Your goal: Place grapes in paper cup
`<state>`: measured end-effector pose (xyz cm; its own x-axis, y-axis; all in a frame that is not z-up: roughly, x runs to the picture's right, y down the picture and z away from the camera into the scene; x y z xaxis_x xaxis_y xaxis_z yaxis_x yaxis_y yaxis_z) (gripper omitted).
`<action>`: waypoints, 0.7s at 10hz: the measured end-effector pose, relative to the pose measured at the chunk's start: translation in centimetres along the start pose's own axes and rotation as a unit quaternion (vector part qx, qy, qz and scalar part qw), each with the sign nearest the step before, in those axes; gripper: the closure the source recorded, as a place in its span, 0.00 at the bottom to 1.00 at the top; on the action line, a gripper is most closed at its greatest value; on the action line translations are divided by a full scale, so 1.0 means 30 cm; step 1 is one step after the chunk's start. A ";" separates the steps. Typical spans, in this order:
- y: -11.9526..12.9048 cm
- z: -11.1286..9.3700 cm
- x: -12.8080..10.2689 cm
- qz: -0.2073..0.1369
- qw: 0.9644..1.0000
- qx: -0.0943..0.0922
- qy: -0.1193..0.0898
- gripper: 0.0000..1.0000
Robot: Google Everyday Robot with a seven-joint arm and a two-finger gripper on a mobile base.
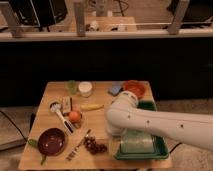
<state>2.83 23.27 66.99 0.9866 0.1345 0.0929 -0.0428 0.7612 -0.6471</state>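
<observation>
The grapes [95,146], a small dark red-purple bunch, lie near the front edge of the wooden table [50,95]. The paper cup [85,88], short and white, stands at the back of the table, beside a small green cup [72,86]. My white arm [150,122] reaches in from the right, low over the table. My gripper [111,134] is at its left end, just right of the grapes and at the left edge of the green tray [161,148]. The arm's bulk hides most of the gripper.
An orange fruit [75,116], a banana [92,106], a dark red bowl [51,141], a white-handled utensil [60,113] and cutlery [76,148] lie left of the arm. An orange bowl [134,88] and a blue item [115,89] sit at the back.
</observation>
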 end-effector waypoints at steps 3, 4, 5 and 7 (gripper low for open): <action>-0.010 0.007 -0.042 0.040 0.999 -0.003 -0.012 0.20; -0.010 0.011 -0.071 0.058 0.998 -0.004 -0.013 0.20; -0.008 0.015 -0.107 0.077 0.997 -0.003 -0.014 0.20; -0.001 0.025 -0.187 0.125 0.992 0.004 -0.010 0.20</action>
<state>-2.82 22.97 67.06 0.9417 0.3322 -0.0541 -0.2869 0.7081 -0.6452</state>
